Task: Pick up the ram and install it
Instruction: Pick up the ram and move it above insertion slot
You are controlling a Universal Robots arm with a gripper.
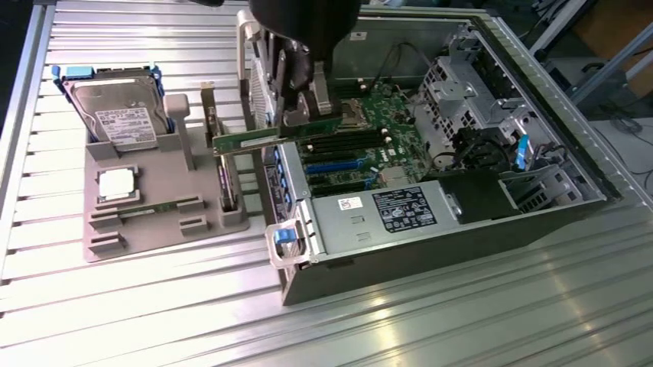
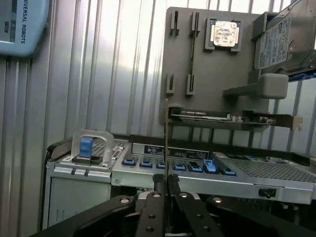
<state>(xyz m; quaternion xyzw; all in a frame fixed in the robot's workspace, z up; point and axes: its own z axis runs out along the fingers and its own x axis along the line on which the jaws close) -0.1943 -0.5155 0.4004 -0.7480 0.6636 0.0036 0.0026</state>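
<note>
My gripper (image 1: 306,118) is shut on the ram (image 1: 250,143), a long thin green board held level and on its edge. It hangs above the open computer case's left wall in the exterior view, just beside the motherboard's black and blue memory slots (image 1: 342,153). In the wrist view the ram (image 2: 165,143) shows edge-on as a thin upright line rising from between the fingers of the gripper (image 2: 165,183), over the case's row of blue clips (image 2: 177,165).
On the exterior view's left, a grey tray (image 1: 153,245) holds a hard drive (image 1: 122,115), a square silver processor (image 1: 118,183), an upright expansion card (image 1: 226,183) and another thin stick (image 1: 153,209). The case's power supply (image 1: 378,214) and drive cage (image 1: 469,92) flank the motherboard.
</note>
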